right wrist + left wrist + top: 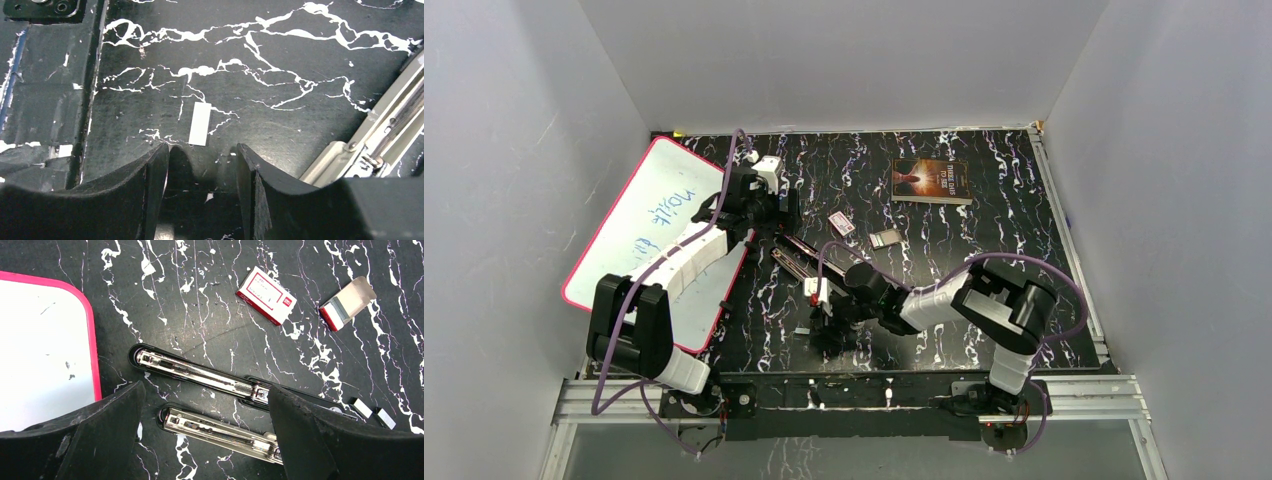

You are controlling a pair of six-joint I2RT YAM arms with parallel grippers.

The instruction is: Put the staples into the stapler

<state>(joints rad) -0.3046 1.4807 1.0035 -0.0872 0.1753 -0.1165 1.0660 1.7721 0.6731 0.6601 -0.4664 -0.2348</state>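
A black stapler [200,374] and a beige one lie swung open on the black marbled table, each with its own silver magazine rail [215,429]. My left gripper [202,410] hovers over them, open wide, one finger on each side and nothing held. From above, the staplers lie between both arms. Two short staples strips [372,412] lie to the right of the staplers. Another white staples strip [200,123] lies flat just beyond my right gripper [202,150], which stands open and empty. The beige stapler's metal end [385,125] shows at that view's right edge.
A closed red-and-white staple box [266,295] and an open one [346,304] lie beyond the staplers. A pink-rimmed whiteboard [649,225] covers the left side, and a book [931,181] lies at the back. The table's front rail [45,75] is close to my right gripper.
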